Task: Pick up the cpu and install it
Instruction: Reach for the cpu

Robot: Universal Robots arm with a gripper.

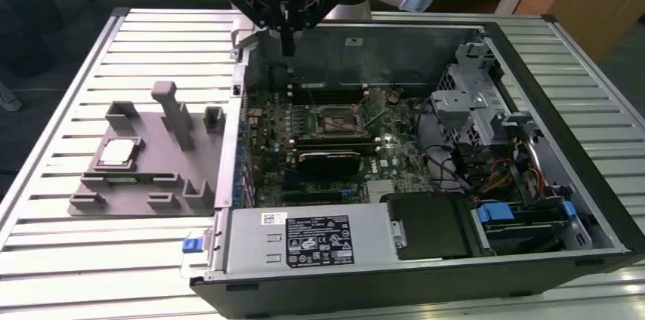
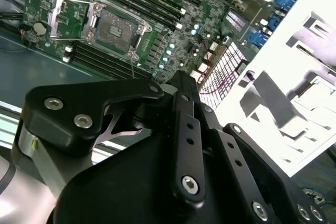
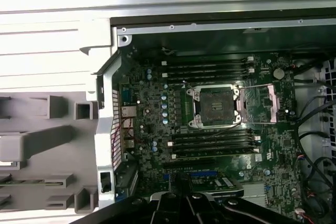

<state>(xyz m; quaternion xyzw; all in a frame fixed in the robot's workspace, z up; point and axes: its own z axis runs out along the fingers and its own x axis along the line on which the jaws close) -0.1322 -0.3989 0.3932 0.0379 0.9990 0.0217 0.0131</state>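
Note:
The cpu (image 1: 116, 152), a small silver square chip, lies flat in a pocket of the grey fixture (image 1: 151, 176), on the exterior view's left of the open computer case. My gripper (image 1: 288, 50) hangs above the case's far wall, fingers pointing down. They look shut with nothing between them. It is well away from the cpu and higher than the motherboard. The cpu socket (image 1: 337, 118) (image 3: 216, 107) (image 2: 116, 24) sits mid-board and holds no chip. Its metal load plate (image 3: 260, 103) is swung open to one side. In the second wrist view the gripper's black linkage (image 2: 184, 145) fills the foreground.
The case walls (image 1: 242, 109) rise around the motherboard. A black heatsink block (image 1: 328, 161), the power supply (image 1: 302, 241), a drive cage (image 1: 473, 109) and loose cables (image 1: 504, 176) crowd the case. Tall posts (image 1: 171, 112) stand on the fixture beside the cpu. All rest on a slatted table (image 1: 60, 93).

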